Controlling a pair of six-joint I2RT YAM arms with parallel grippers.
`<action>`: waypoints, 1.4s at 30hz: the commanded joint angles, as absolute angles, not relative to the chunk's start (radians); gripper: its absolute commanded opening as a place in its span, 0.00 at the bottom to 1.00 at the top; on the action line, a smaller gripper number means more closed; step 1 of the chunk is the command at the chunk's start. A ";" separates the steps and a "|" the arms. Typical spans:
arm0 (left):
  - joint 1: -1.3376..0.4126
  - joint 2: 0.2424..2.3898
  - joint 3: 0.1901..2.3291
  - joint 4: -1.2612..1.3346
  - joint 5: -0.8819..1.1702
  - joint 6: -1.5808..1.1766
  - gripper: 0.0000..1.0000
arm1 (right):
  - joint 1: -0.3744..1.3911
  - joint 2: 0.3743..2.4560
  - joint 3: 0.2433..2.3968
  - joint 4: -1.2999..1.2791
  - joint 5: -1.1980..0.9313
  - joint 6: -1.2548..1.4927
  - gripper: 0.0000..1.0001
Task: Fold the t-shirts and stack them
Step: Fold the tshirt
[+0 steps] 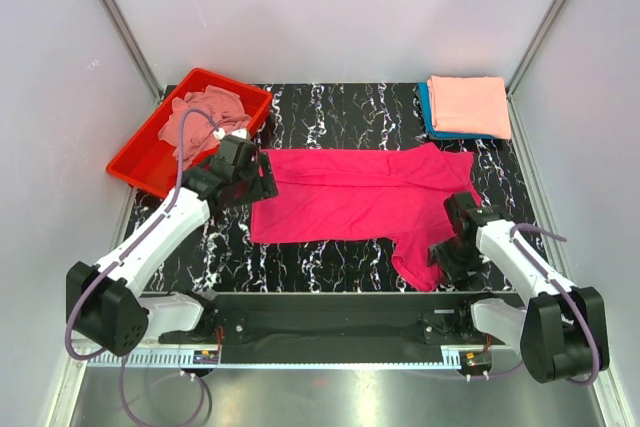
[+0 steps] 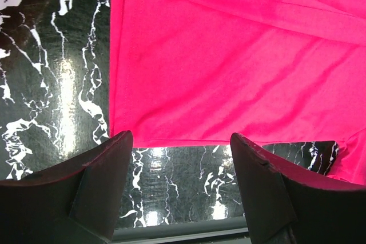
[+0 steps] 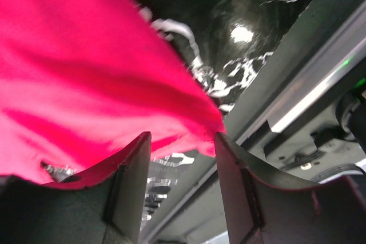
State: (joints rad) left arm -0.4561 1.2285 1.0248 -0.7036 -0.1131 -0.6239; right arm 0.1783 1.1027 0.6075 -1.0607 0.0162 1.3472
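The hot-pink soft cloth t-shirt (image 1: 345,197) lies spread across the middle of the top view, on the black marbled table (image 1: 330,112). The left gripper (image 2: 180,141) stands wide open and empty just short of the hem. The right gripper (image 3: 183,138) is also open, with a sleeve corner at its gap, unclamped. If either closes off the thin edge it may miss, or catch a single layer, and the lift would skew the fold.

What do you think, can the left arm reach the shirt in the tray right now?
Probably yes. The left claw is open and empty, just beside the tray, and the shirt lies uncovered in it with nothing between.
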 commanded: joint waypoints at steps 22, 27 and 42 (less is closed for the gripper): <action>-0.453 1.261 1.072 -0.673 -0.175 -0.655 0.75 | 0.241 1.129 0.586 -1.045 0.041 1.434 0.57; -0.453 1.262 1.095 -0.686 -0.195 -0.638 0.75 | 0.242 1.100 0.583 -1.058 0.023 1.439 0.58; -0.451 1.258 1.091 -0.689 -0.199 -0.624 0.75 | 0.354 1.175 0.614 -1.077 0.063 1.471 0.61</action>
